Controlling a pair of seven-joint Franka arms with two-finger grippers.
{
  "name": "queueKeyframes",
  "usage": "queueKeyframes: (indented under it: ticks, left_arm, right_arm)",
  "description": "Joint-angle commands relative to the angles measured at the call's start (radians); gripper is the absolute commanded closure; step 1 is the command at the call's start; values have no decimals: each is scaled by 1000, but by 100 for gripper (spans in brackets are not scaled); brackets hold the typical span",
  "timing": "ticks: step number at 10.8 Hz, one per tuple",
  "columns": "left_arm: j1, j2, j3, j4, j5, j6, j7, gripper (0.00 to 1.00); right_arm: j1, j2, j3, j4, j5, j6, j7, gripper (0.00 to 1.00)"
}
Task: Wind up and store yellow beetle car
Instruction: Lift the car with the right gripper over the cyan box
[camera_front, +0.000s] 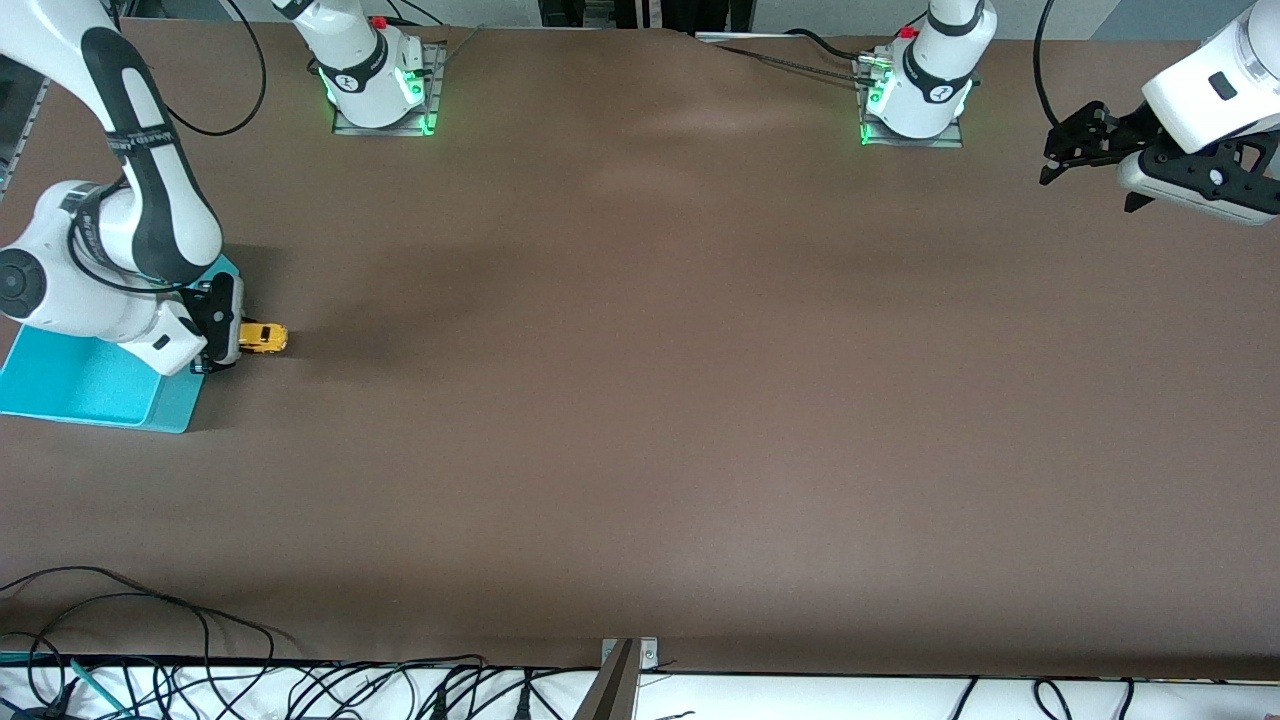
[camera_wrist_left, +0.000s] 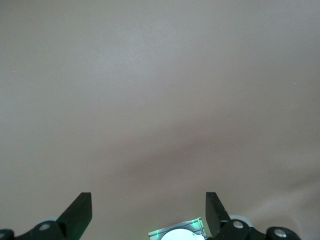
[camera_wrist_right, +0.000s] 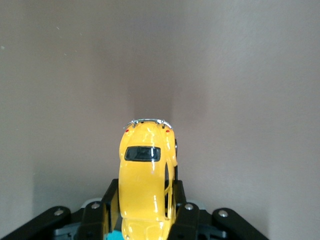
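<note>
The yellow beetle car (camera_front: 263, 338) is at the right arm's end of the table, just beside the cyan bin (camera_front: 90, 385). My right gripper (camera_front: 224, 340) is shut on the car's sides. In the right wrist view the yellow beetle car (camera_wrist_right: 146, 185) fills the gap between the black fingers (camera_wrist_right: 111, 200), its dark window facing the camera. My left gripper (camera_front: 1075, 150) hangs open and empty above the left arm's end of the table. The left wrist view has the open left gripper (camera_wrist_left: 149, 210) over bare brown table.
The cyan bin's rim lies under my right wrist. Both arm bases (camera_front: 380, 90) (camera_front: 915, 100) stand at the table edge farthest from the front camera. Cables (camera_front: 200, 680) run along the nearest edge. The brown tabletop (camera_front: 640, 400) stretches between the arms.
</note>
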Motion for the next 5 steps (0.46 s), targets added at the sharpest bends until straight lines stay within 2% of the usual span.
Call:
queueKeyframes:
  ticks: [1, 5]
  left_arm:
    - [-2, -10, -2, 9, 25, -14, -14, 0]
    - [-1, -10, -2, 7, 25, -14, -13, 0]
  right_arm:
    - [-16, -67, 13, 1, 11, -73, -45, 100]
    - [-151, -118, 14, 4, -6, -138, -290, 100]
